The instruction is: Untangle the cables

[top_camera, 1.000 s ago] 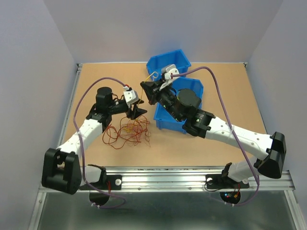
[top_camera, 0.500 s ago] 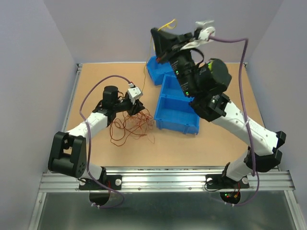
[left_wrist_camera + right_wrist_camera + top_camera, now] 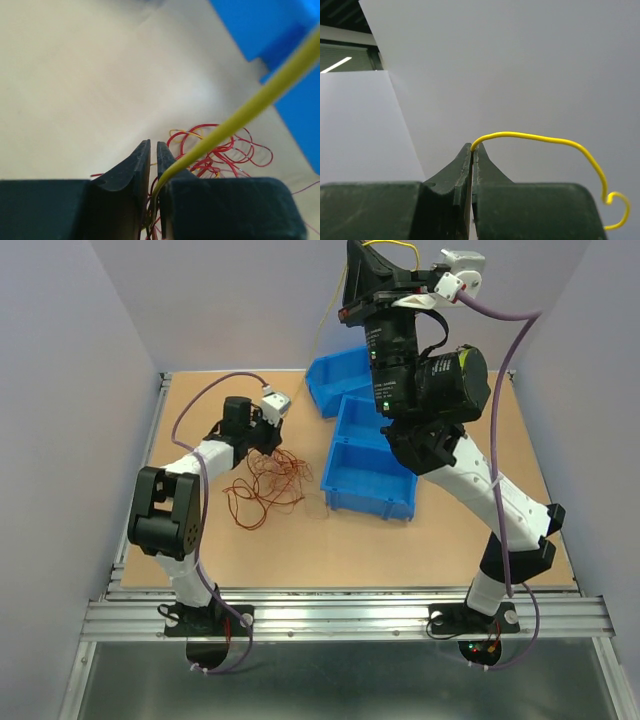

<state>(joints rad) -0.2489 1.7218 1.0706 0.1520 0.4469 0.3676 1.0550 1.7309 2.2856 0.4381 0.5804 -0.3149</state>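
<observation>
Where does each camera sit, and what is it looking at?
Top external: high behind, looking down on the table, cables, left arm, right arm.
Left wrist: low over the table, facing the cables past its fingers.
Right wrist: raised high, facing the wall; its fingers pinch the yellow cable.
Shared: both wrist views show the yellow cable.

Arms: two, a left arm (image 3: 205,455) and a right arm (image 3: 470,475).
Fingers: two per arm, four in all, as left fingers (image 3: 127,172) and right fingers (image 3: 451,172).
Bins: three, all blue, a rear bin (image 3: 330,385), a middle bin and a front bin (image 3: 365,502).
Desk (image 3: 420,550): one.
Purple cords: two, a left cord (image 3: 235,376) and a right cord (image 3: 497,420).
Yellow cable (image 3: 540,137): one.
Red cables (image 3: 265,485): one tangle, some strands orange. The loops overlap, so the strand count cannot be told.
</observation>
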